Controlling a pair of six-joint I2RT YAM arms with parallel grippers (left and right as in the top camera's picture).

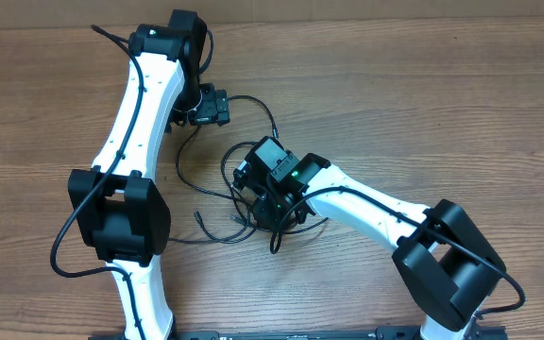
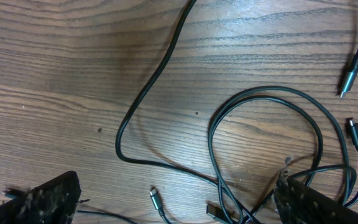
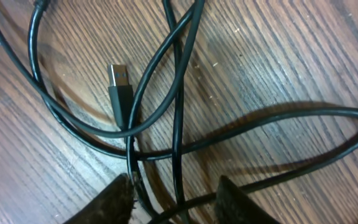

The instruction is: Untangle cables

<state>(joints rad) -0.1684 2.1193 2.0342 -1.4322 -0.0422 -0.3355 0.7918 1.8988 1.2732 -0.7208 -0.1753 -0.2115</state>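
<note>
Cables (image 3: 179,112) lying crossed and looped on the table (image 1: 442,94), directly under the right gripper (image 3: 176,185). Nothing separating yet; the whole untangling is waiting. Its fingers are straddling several strands, half-closed; cannot tell if pinching. Left gripper (image 2: 178,186) hanging wide, empty, near the right gripper.

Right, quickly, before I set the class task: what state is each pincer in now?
Left pincer: open wide, gripping nothing.
Right pincer: partly open, straddling the cables, not clamped on them.
</note>
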